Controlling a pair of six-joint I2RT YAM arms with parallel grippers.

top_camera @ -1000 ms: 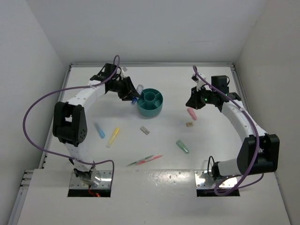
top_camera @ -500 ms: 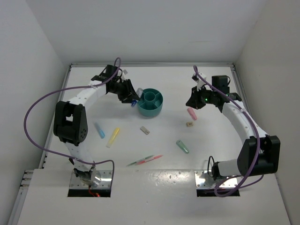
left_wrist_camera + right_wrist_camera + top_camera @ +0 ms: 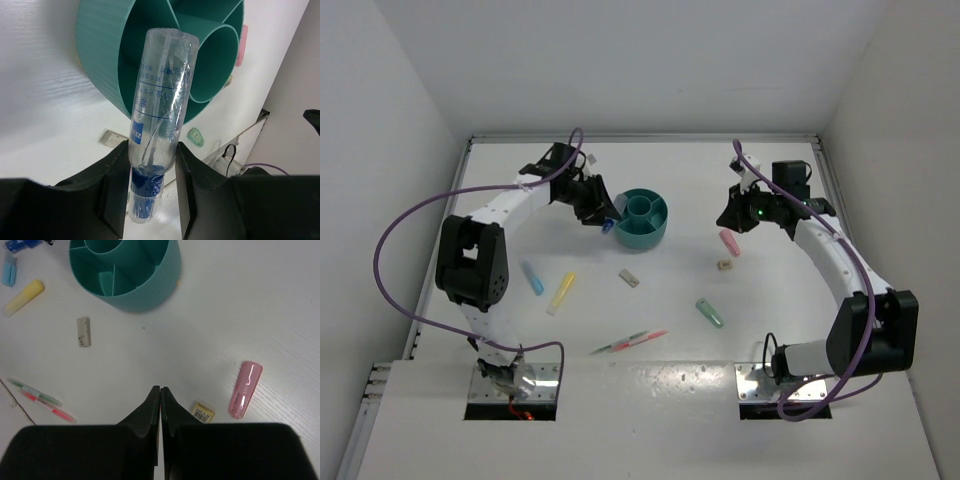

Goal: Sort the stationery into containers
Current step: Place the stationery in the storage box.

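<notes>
My left gripper (image 3: 606, 216) is shut on a clear spray bottle with a blue cap (image 3: 162, 90), held just left of the teal bowl (image 3: 642, 232). In the left wrist view the bottle's far end reaches over the bowl's rim (image 3: 100, 60). My right gripper (image 3: 731, 222) is shut and empty, above the table left of a pink marker (image 3: 245, 389) and a small barcoded eraser (image 3: 203, 411). Loose on the table: a beige eraser (image 3: 629, 278), green marker (image 3: 709, 313), yellow marker (image 3: 561, 292), blue marker (image 3: 532, 278), and thin green and pink pens (image 3: 630, 342).
White walls close the table at the back and both sides. The arm bases stand at the near edge. A purple cable loops from each arm.
My left gripper has moved a little lower and toward the near edge, bringing the spray bottle with it. The right arm has not moved.
</notes>
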